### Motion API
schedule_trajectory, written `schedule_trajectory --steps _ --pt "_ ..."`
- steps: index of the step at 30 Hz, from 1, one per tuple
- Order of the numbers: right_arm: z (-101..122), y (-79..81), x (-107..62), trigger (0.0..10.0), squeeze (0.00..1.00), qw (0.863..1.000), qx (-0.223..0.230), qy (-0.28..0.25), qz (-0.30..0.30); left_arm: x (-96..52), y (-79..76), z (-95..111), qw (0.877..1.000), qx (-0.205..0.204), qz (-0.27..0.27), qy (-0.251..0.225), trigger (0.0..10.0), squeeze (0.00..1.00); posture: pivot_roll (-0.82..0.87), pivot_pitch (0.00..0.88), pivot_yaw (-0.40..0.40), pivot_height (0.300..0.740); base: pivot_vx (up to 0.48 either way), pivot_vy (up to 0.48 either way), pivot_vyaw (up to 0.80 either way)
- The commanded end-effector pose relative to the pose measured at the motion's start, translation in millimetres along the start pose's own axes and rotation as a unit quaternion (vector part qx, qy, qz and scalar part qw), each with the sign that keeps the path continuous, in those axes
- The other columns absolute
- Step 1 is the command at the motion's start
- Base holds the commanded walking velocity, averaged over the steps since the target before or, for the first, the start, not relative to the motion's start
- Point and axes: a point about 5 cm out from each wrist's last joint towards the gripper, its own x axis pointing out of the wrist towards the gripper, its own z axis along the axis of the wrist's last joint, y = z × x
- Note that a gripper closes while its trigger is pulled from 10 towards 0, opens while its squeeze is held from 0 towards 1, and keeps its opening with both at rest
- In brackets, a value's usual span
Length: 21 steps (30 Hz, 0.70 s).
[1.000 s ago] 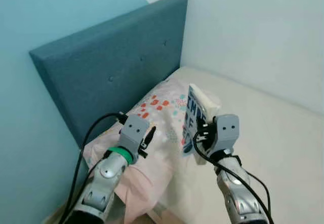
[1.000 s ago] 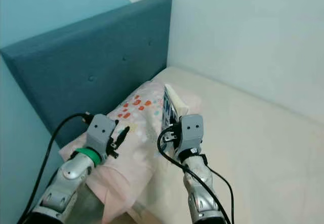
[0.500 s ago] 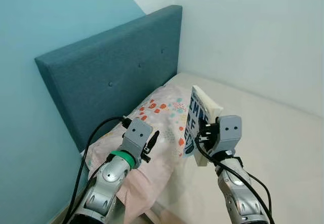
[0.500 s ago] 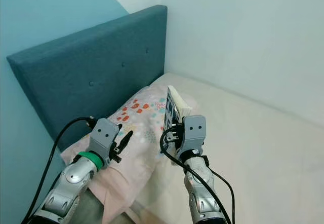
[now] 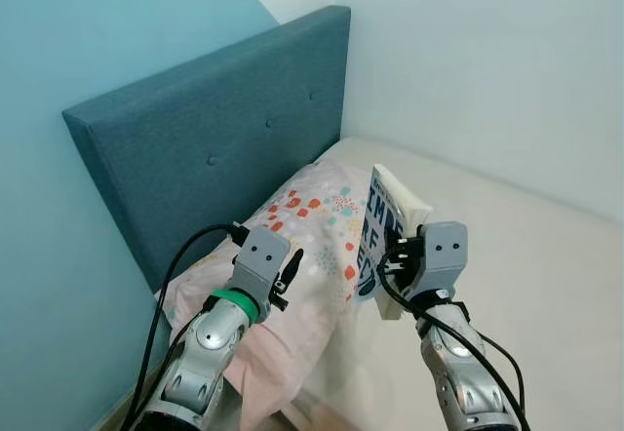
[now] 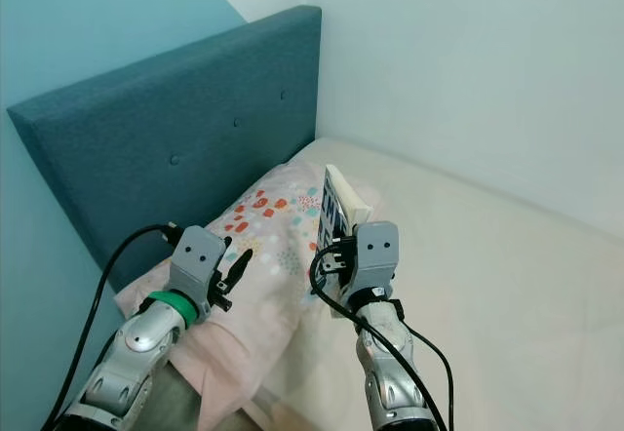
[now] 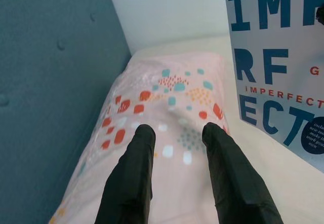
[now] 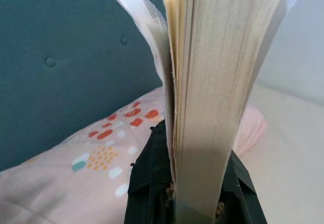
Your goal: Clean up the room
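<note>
My right gripper (image 5: 392, 258) is shut on a book (image 5: 381, 234) with a pale blue cover and dark blue letters, held upright over the bed beside the pillow. In the right wrist view the book's page edges (image 8: 217, 82) rise between the black fingers (image 8: 147, 183). My left gripper (image 5: 290, 269) hovers open just above the pink pillow (image 5: 302, 255) with red, teal and orange spots. In the left wrist view its two fingers (image 7: 132, 176) stand apart over the pillow (image 7: 167, 112), with the book cover (image 7: 276, 67) beside them.
A teal padded headboard (image 5: 214, 158) stands behind the pillow against a light blue wall. The cream mattress (image 5: 526, 255) runs to the right, up to a white wall (image 5: 487, 60) in the corner.
The camera has lifted and shifted a little, so the whole scene sits differently. Both arms keep about the same pose, and the book stays in the right gripper.
</note>
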Motion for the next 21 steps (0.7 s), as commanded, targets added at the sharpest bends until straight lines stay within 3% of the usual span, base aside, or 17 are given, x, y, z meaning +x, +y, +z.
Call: schedule_trajectory --steps 1,17,21 --pt "0.7 -0.2 -1.0 10.0 0.0 1.0 0.003 -0.003 -0.001 -1.2 -0.1 -4.7 1.0 -0.003 0.002 0.012 10.0 0.0 -0.15 0.032 0.067 0.74 -0.315 0.0 0.0" --pt "0.5 -0.5 -1.5 10.0 0.0 1.0 0.003 -0.002 -0.004 -0.9 0.7 -4.5 1.0 -0.003 0.005 0.012 10.0 0.0 -0.15 0.034 0.07 0.74 -0.308 0.0 0.0" --pt "0.6 -0.6 -1.5 10.0 0.0 1.0 0.004 -0.003 -0.004 -0.2 1.4 -4.0 1.0 -0.004 0.008 0.012 10.0 0.0 -0.15 0.034 0.07 0.74 0.0 0.0 0.0"
